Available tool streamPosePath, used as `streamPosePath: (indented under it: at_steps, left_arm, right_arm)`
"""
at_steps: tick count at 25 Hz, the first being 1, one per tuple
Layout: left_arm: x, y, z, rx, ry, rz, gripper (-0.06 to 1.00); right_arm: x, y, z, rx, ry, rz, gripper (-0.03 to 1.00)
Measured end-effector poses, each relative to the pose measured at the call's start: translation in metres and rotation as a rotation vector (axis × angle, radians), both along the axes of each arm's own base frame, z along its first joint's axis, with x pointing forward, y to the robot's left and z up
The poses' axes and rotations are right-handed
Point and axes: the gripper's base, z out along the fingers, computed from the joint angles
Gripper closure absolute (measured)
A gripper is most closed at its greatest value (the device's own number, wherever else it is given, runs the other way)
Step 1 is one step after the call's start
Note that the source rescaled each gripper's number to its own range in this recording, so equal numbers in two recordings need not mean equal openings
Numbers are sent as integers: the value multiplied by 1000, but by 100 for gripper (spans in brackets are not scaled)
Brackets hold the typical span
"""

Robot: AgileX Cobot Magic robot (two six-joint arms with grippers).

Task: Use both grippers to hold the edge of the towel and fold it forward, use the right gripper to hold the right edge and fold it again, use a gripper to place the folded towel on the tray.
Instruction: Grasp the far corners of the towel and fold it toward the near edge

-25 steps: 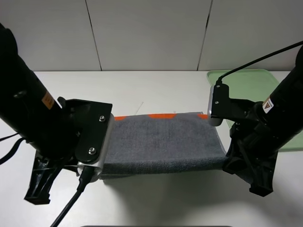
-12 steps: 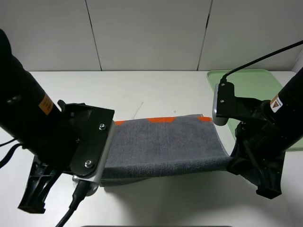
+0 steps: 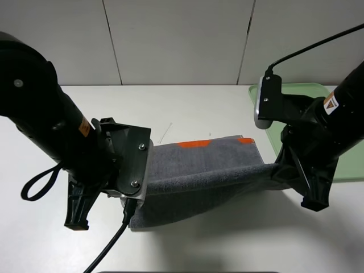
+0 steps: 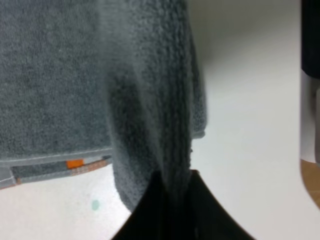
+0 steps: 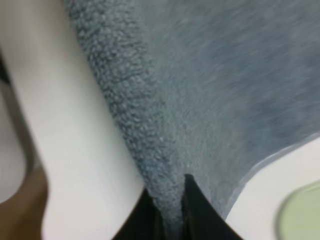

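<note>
A grey towel (image 3: 199, 170) with orange marks along its far edge lies across the middle of the white table. Its near edge is lifted off the table and stretched between both grippers. My left gripper (image 4: 172, 182) is shut on the towel's near left corner (image 4: 155, 115). My right gripper (image 5: 171, 200) is shut on the near right corner (image 5: 165, 130). In the high view the right gripper's fingers show at the towel's edge. The light green tray (image 3: 296, 96) sits at the far right, partly behind the right arm.
The left arm's black body (image 3: 62, 148) and its cable cover the table's left side. The right arm (image 3: 318, 142) stands over the tray's near part. A white wall runs behind the table.
Both grippers have carried the towel's near edge toward the far edge. The towel now sags in a fold beneath that edge.
</note>
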Motion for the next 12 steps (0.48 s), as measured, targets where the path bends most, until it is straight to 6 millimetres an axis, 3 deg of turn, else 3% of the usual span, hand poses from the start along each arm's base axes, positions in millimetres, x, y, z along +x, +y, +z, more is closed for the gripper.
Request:
streamPosePath:
  at_steps: [7, 12]
  left_arm:
    - [12, 5, 0, -19, -48, 31, 94]
    - [30, 19, 2, -49, -83, 116, 94]
  right_arm:
    - [28, 12, -11, -67, 20, 22, 97]
    - [49, 24, -15, -80, 4, 27, 97]
